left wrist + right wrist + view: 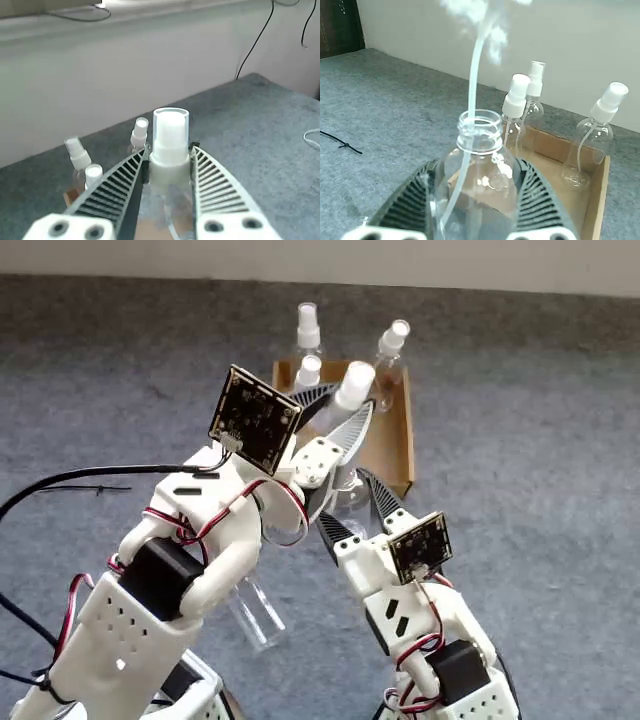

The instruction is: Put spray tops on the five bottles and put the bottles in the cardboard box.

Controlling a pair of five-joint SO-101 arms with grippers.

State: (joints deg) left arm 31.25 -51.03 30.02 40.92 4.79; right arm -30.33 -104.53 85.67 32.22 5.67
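Left gripper (169,150) clamps the spray top (170,135), and right gripper (476,169) clamps the open bottle (480,150), just near of the cardboard box (597,195). The top hangs above the neck with its dip tube (472,90) slanted and bowed inside, so the top still needs lining up.

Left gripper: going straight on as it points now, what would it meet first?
Likely the wall behind the table, beyond the spray top held by the left gripper; depth is unclear.
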